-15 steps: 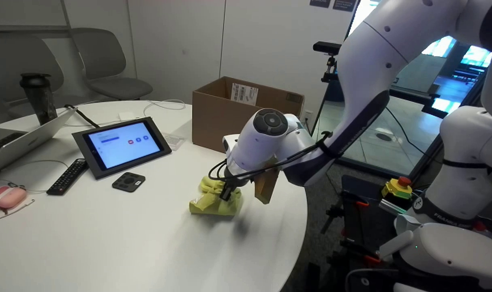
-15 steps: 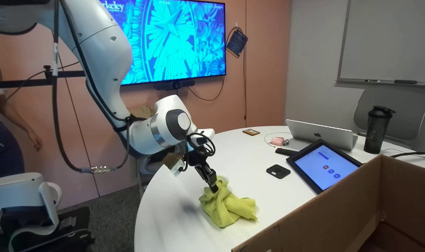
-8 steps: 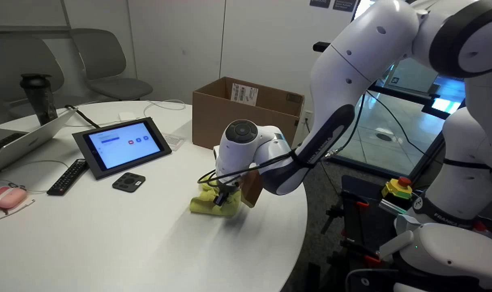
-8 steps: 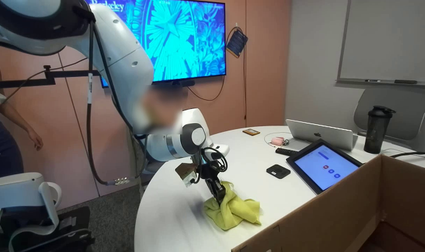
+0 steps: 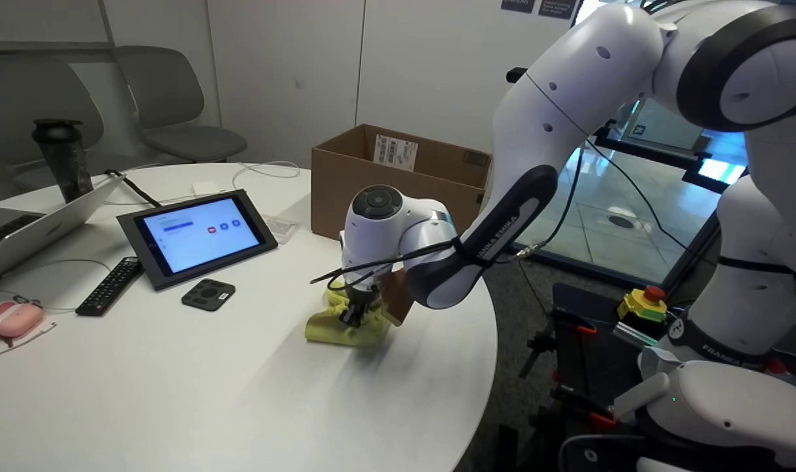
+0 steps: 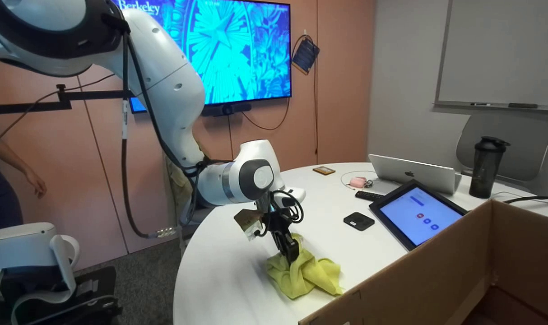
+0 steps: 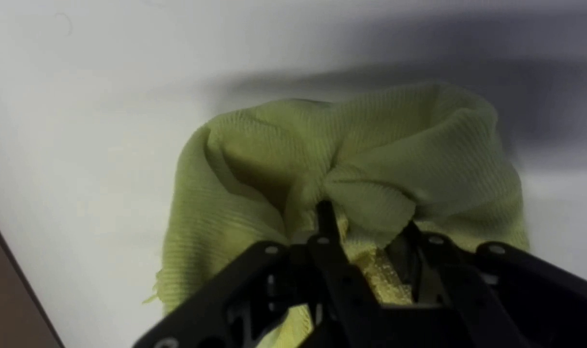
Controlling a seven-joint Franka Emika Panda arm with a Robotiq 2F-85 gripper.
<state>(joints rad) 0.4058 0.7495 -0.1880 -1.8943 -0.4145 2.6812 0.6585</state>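
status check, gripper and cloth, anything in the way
Gripper open, touching yellow-green cloth. Cloth crumpled on white table. Nothing visibly blocking; cardboard box stands apart.

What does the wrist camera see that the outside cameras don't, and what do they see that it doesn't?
Only the wrist view shows the tiny ribbed lines in the cloth, and the gap between the fingers, which stand apart with cloth between them.

Only the exterior views show the tablet, the remote, the laptop, the tall dark bottle and the little pink case; you'll find these in both exterior views.

All of them show the crumpled yellow-green cloth on the white table, with the black fingers down at its folds.
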